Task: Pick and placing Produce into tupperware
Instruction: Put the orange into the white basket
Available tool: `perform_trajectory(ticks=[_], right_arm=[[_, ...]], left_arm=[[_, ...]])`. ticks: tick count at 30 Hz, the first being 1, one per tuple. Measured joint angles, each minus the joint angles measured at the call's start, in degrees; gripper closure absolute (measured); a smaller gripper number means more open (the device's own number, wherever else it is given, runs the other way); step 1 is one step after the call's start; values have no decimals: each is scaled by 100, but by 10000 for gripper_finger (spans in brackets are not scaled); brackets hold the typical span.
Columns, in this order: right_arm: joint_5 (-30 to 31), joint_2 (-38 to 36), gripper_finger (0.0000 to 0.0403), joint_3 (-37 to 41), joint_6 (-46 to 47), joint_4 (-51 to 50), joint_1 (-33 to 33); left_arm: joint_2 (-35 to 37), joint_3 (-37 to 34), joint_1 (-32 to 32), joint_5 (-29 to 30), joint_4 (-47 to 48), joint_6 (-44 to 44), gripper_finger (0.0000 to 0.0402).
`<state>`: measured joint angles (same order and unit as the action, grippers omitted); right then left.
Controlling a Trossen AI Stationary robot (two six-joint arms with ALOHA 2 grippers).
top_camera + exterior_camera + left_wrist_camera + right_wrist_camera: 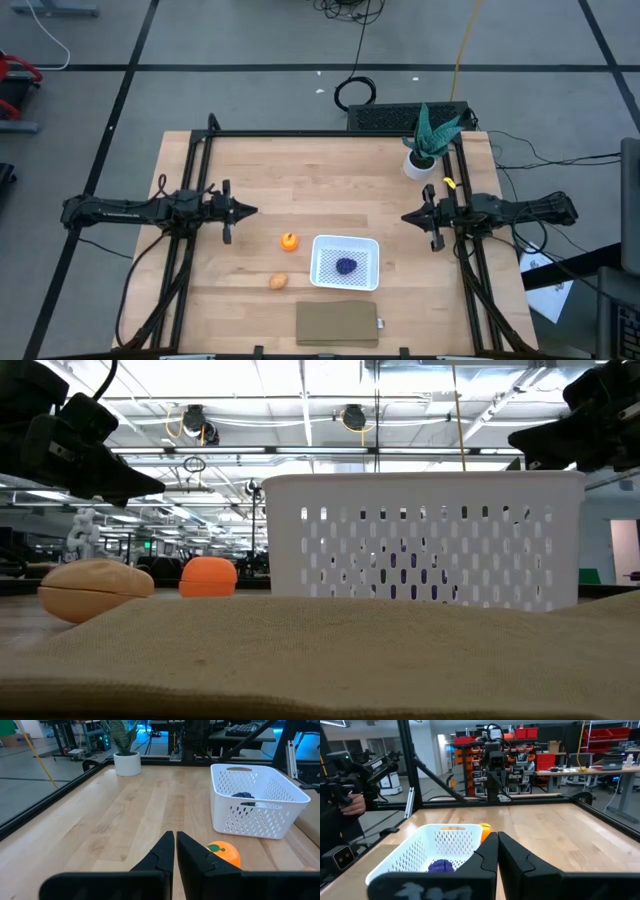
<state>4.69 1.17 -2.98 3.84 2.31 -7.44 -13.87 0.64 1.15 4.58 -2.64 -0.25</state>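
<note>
**Still two pieces outside the tupperware**

Nearest lies the cardboard-coloured pad (338,324), then the tan oval (278,282) left of the tupperware (322,275), which holds the purple piece (346,266). Farther back sits the orange piece (289,241) (round, so likely to roll if nudged). Left gripper (250,210) and right gripper (408,217) hover closed and empty; a closed descent would knock produce away
</note>
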Motion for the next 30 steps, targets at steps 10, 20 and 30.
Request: perform_trajectory(ticks=[10, 20, 30], right_arm=[[0, 2, 403, 5, -10, -15, 0], [0, 2, 403, 11, -13, -33, 0], [0, 2, 403, 11, -39, -37, 0]], left_arm=[[-2, 7, 0, -7, 136, -72, 378], [-2, -2, 0, -327, -93, -112, 378], [-1, -2, 0, -582, -436, -326, 378]])
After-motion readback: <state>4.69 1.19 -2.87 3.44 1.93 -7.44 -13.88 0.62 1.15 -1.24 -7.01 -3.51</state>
